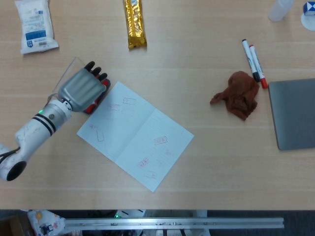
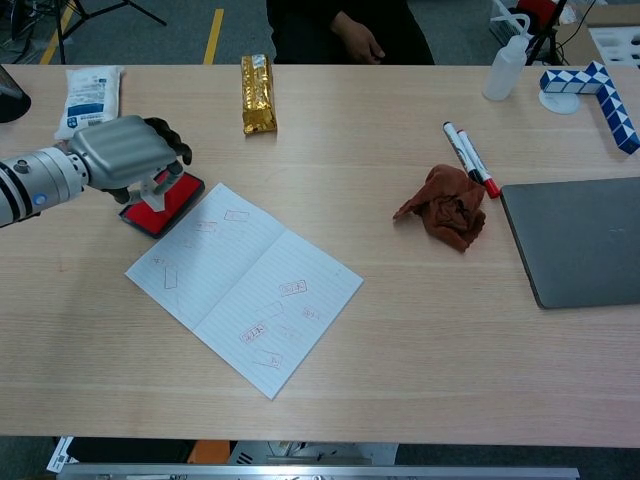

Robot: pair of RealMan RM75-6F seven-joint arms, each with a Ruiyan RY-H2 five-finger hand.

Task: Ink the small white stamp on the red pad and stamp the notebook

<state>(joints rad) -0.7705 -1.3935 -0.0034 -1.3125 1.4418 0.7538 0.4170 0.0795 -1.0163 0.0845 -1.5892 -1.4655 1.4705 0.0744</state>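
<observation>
My left hand (image 1: 83, 87) (image 2: 125, 150) hangs over the red ink pad (image 1: 94, 102) (image 2: 168, 198) and covers most of it in the head view. In the chest view, the small white stamp (image 2: 158, 184) shows under the curled fingers. The hand holds it, with its base down on the pad's red face. The head view hides the stamp beneath the hand. The open notebook (image 1: 135, 135) (image 2: 245, 285) lies just right of the pad, with several red stamp marks on its pages. My right hand is out of both views.
A gold packet (image 1: 134, 22) and a white packet (image 1: 34, 25) lie at the far side. A brown cloth (image 1: 238, 94), two markers (image 1: 253, 61) and a grey laptop (image 1: 293, 113) sit to the right. A bottle (image 2: 503, 68) and a blue-white puzzle (image 2: 600, 85) stand far right.
</observation>
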